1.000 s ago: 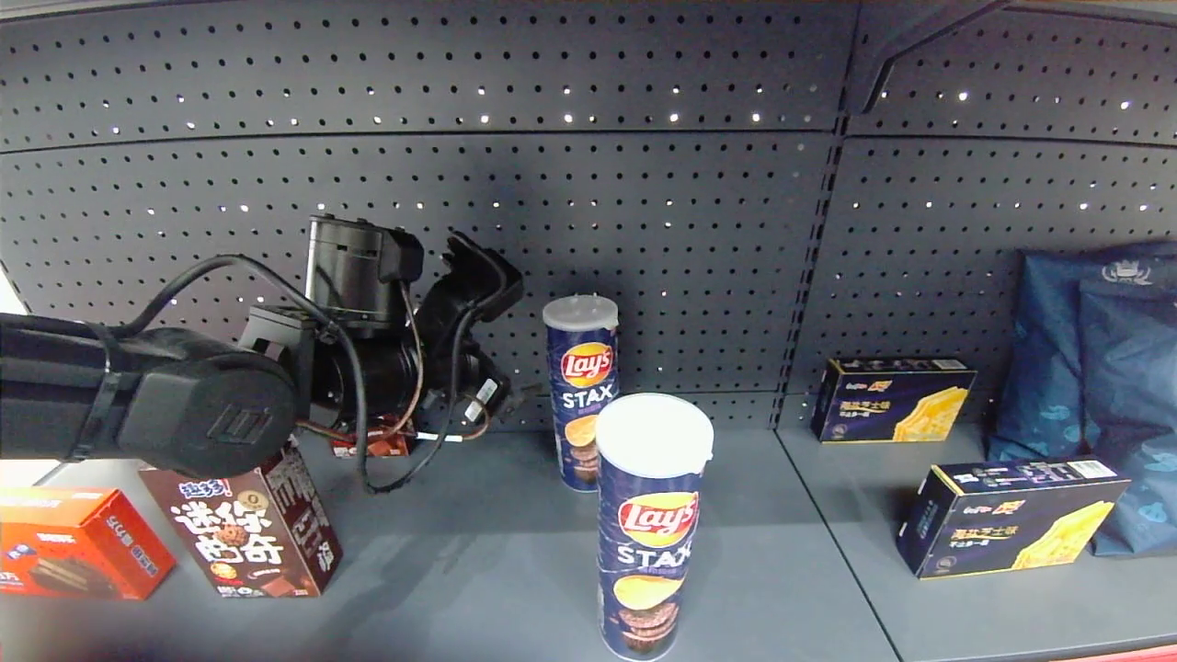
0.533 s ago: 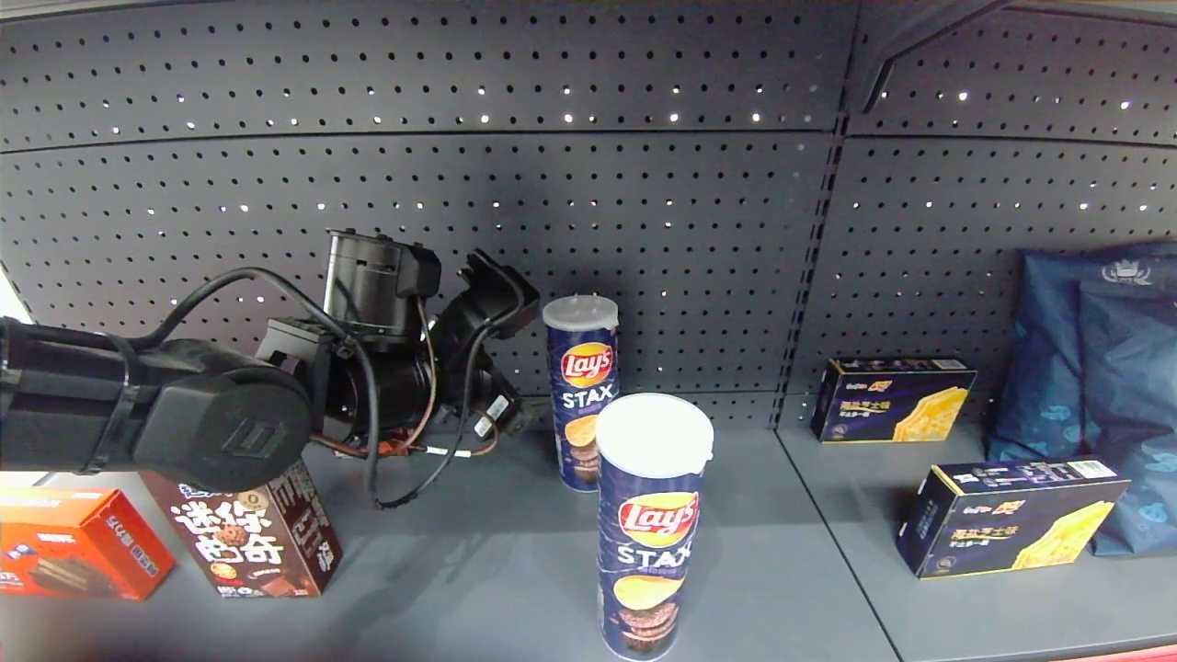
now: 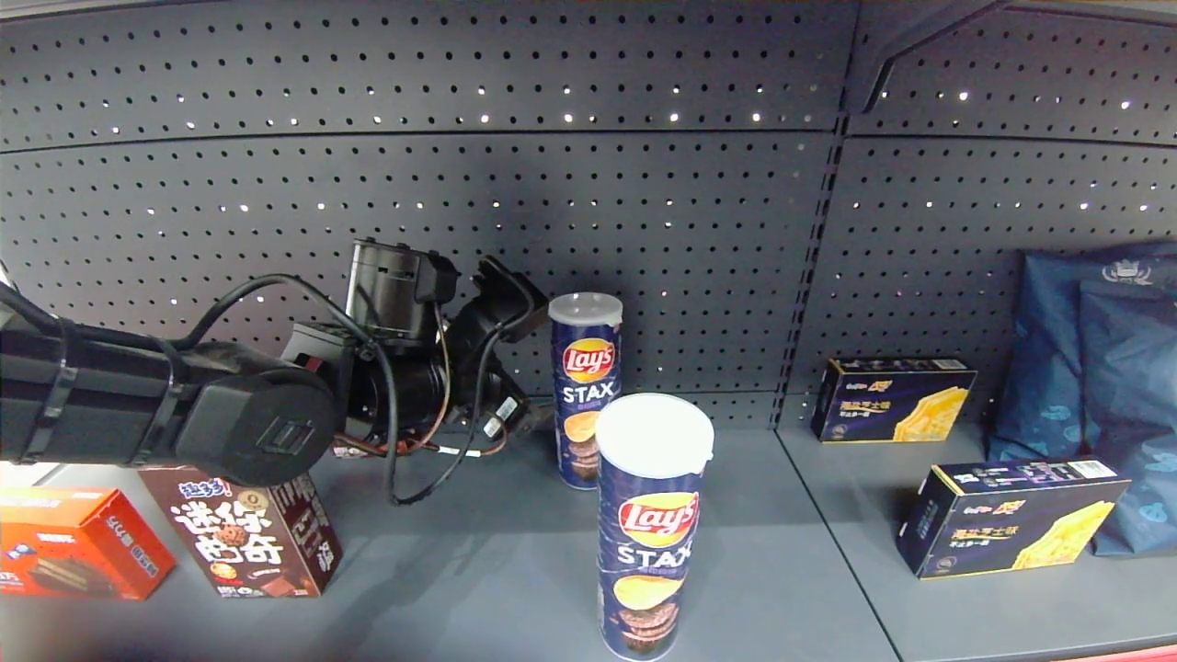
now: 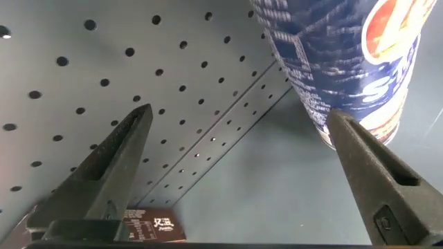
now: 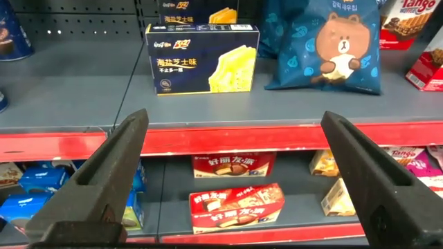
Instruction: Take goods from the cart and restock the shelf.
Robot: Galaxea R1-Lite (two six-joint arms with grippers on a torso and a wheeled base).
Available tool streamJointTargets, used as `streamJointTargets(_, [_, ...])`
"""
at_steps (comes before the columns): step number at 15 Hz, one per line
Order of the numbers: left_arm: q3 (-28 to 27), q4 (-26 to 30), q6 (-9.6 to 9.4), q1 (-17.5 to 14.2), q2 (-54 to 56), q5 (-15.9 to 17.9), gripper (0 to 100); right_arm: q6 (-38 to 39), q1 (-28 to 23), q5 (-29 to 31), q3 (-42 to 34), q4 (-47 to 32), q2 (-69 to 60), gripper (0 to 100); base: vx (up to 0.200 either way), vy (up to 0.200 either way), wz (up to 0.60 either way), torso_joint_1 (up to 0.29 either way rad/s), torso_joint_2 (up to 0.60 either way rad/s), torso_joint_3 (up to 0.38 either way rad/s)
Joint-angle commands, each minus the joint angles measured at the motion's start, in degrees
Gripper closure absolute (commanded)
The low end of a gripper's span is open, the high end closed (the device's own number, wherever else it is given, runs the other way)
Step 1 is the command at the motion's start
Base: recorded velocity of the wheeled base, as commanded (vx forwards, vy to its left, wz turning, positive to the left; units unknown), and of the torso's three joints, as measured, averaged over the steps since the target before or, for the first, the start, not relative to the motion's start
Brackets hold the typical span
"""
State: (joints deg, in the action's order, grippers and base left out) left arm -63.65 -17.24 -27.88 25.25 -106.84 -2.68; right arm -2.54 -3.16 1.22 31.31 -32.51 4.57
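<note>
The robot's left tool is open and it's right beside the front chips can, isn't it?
Not quite. The left tool is open, but it is beside the back chips can, the one close to the pegboard wall. The front chips can stands apart from it, nearer the shelf edge. The head view shows this.

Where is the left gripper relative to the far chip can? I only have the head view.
Observer: The left wrist view shows the left gripper open, with the chip can standing just past one fingertip and the pegboard behind the gap.
Operator: And the other arm?
Observer: The right gripper is open and empty, facing a shelf that holds a blue-and-yellow box and a bear-print bag.
</note>
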Motion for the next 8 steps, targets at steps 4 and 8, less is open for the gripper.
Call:
streamJointTargets(4, [-0.16, 0.01, 0.19, -0.55, -0.65, -0.04, 0, -0.01, -0.01, 0.01, -0.19, -0.01, 0.17, 0, 0.000, 0.000, 0.00, 0.000, 0.00, 0.000])
streamJointTargets(8, [0.01, -0.25, 0.19, -1.16, -1.00, -0.04, 0, -0.01, -0.01, 0.01, -0.10, -0.01, 0.17, 0, 0.000, 0.000, 0.00, 0.000, 0.00, 0.000])
